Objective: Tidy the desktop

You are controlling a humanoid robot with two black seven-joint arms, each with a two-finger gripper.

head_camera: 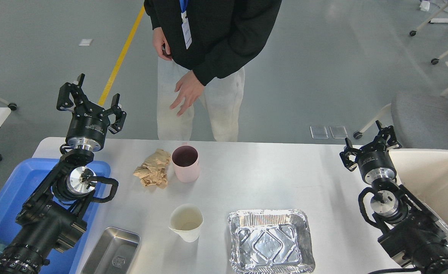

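Note:
The white desktop (269, 171) spans the view. On it lie a crumpled brown paper wad (153, 168), a pink cup (186, 163) beside it, a white paper cup (186, 222) nearer me, a foil tray (269, 239) and a steel tray (111, 253) at the front edge. My left gripper (91, 99) is raised above the table's far left corner, open and empty. My right gripper (370, 144) hovers at the far right edge, open and empty.
A blue plastic tray (14, 198) sits under my left arm. A cream bin (433, 175) stands at the right beside the table. A person in black (208, 49) stands at the far edge, one hand hanging near the pink cup. A grey chair (429, 120) is behind the bin.

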